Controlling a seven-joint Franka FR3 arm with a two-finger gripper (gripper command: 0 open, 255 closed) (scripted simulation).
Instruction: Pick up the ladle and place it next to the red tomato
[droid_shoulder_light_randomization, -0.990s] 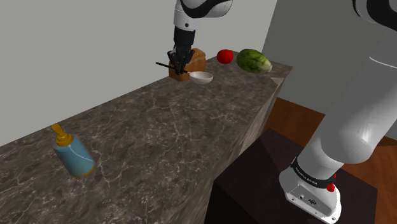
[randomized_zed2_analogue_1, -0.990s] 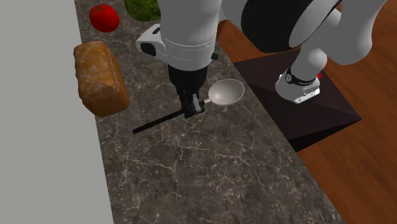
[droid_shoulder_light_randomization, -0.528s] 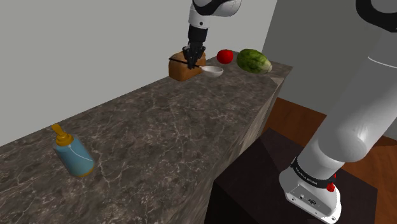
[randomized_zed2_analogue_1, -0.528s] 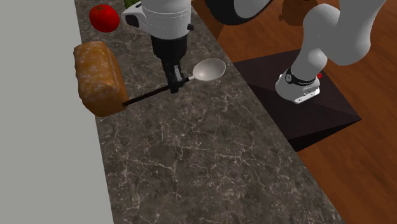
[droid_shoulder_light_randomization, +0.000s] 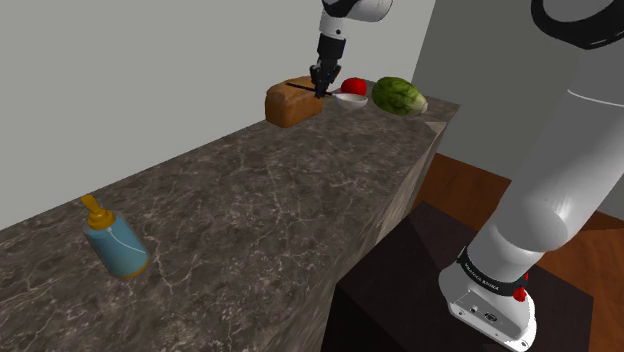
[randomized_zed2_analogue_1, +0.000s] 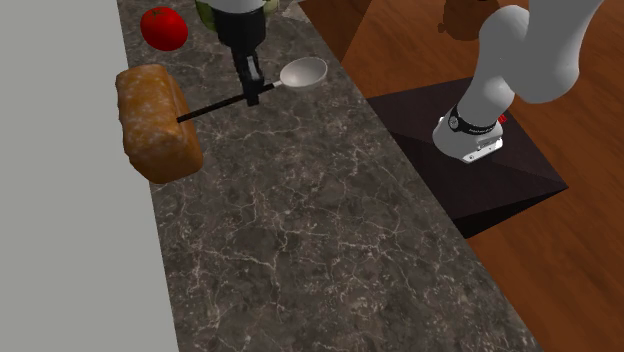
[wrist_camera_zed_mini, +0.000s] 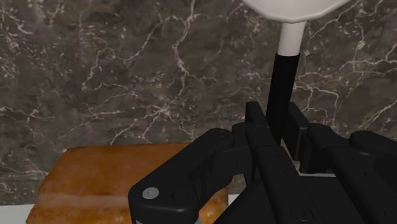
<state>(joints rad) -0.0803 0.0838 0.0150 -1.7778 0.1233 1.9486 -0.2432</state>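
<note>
the gripper (droid_shoulder_light_randomization: 322, 91) (randomized_zed2_analogue_1: 250, 89) (wrist_camera_zed_mini: 277, 130) is clamped narrow on the black handle of the ladle (droid_shoulder_light_randomization: 349, 99) (randomized_zed2_analogue_1: 302, 72) (wrist_camera_zed_mini: 283, 73), gripping it near the pale bowl end. the ladle lies roughly level, over the far end of the dark marbled counter (droid_shoulder_light_randomization: 250, 200) (randomized_zed2_analogue_1: 320, 250). in the shoulder view its bowl sits just in front of the red tomato (droid_shoulder_light_randomization: 354, 85) (randomized_zed2_analogue_1: 164, 27). the tip of the handle reaches over the brown loaf (droid_shoulder_light_randomization: 288, 103) (randomized_zed2_analogue_1: 155, 120) (wrist_camera_zed_mini: 108, 181). whether the bowl touches the counter i cannot tell. a green leafy vegetable (droid_shoulder_light_randomization: 399, 96) lies beside the tomato. at the near end stands a bottle (droid_shoulder_light_randomization: 113, 243) with a yellow cap; its blue label shows no writing. a dark band (droid_shoulder_light_randomization: 488, 282) at the arm's foot carries white letters too small to read.
</note>
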